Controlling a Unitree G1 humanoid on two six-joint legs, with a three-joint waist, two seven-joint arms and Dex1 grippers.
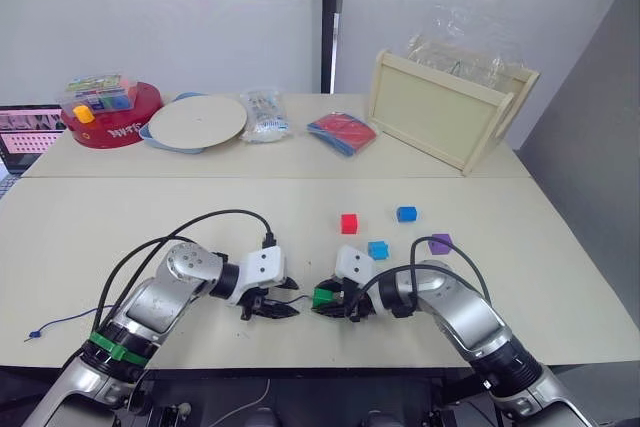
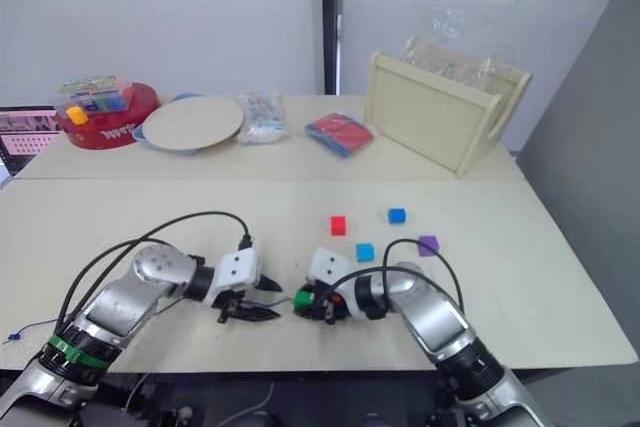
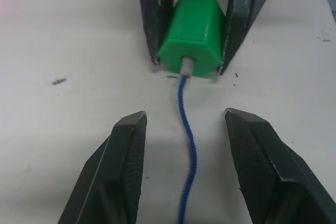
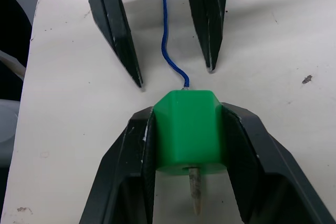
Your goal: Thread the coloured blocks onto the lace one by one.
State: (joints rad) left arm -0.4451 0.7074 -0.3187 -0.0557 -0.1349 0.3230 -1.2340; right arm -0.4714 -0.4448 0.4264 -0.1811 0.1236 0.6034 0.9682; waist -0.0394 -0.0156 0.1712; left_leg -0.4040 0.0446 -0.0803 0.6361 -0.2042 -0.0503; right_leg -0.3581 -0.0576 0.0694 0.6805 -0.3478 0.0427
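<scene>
Already your right tool (image 4: 188, 145) gripped the green block (image 4: 187, 129) on the near worktop (image 1: 150, 197), lace (image 3: 186, 129) tip poking through rightward; your left tool (image 3: 184, 129) stood open astride the lace.

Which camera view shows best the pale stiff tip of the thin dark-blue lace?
The right wrist view: the pale stiff tip pokes out of the small green cube bead held in the right pincer. The left wrist view shows the tip's other end entering the bead; the head views show no tip.
</scene>
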